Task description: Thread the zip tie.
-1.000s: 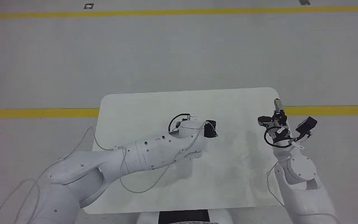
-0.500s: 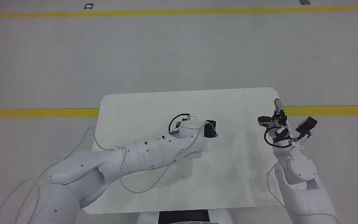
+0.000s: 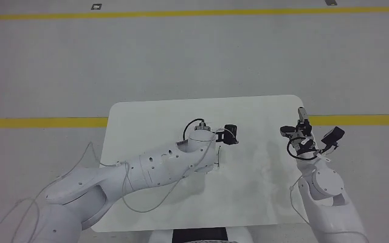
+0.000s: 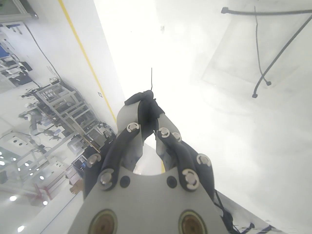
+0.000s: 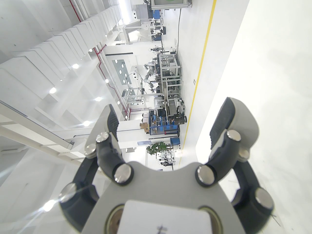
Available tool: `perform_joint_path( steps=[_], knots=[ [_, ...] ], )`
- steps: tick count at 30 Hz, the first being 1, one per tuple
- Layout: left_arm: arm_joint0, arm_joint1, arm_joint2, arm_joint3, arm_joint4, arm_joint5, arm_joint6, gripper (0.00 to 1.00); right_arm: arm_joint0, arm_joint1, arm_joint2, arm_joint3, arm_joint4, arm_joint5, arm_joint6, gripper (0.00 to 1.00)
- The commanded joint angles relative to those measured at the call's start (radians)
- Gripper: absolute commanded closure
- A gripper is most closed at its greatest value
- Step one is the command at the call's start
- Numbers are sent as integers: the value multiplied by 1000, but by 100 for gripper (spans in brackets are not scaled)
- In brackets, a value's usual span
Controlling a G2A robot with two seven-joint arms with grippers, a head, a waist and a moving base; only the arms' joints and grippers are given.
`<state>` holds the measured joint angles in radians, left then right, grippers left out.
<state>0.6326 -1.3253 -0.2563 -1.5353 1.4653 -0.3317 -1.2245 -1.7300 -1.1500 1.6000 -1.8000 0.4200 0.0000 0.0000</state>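
Observation:
My left gripper (image 4: 147, 98) is shut on a thin black zip tie (image 4: 151, 79), whose tip sticks out past the fingertips. In the top view this gripper (image 3: 230, 134) is over the middle of the white table (image 3: 146, 127), and a thin dark strand (image 3: 216, 159) shows beside its wrist. Three more black zip ties (image 4: 265, 13) lie crossed on the table off to one side, apart from the gripper. My right gripper (image 5: 170, 113) is open with nothing between its fingers; it hangs at the table's right edge (image 3: 296, 123).
The tabletop between the two arms (image 3: 261, 164) is bare. A yellow floor line (image 3: 55, 122) runs behind the table.
The left gripper has shifted slightly toward the far side, and the dark strand now shows beside its wrist. The right arm has not moved.

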Motion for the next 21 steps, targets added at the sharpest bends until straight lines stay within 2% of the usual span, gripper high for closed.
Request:
perform_joint_path(
  steps=[1,4,7,8,11,12,15,19,21],
  knots=[
    [20,29,-21,-34,32,-8,36,100,0,0,0,0,0,0,0,0],
    [46,71,-43,-82,74,-8,83,100,0,0,0,0,0,0,0,0],
    [75,123,-68,-135,105,-8,143,100,0,0,0,0,0,0,0,0],
    [81,145,-75,-153,105,-8,165,100,0,0,0,0,0,0,0,0],
    [92,196,-85,-199,105,-8,241,100,0,0,0,0,0,0,0,0],
    [96,219,-87,-214,105,-8,268,100,0,0,0,0,0,0,0,0],
    [102,273,-91,-243,105,-8,333,100,0,0,0,0,0,0,0,0],
    [117,335,-104,-257,105,-8,422,100,0,0,0,0,0,0,0,0],
    [121,358,-105,-262,105,-8,455,100,0,0,0,0,0,0,0,0]
  ],
)
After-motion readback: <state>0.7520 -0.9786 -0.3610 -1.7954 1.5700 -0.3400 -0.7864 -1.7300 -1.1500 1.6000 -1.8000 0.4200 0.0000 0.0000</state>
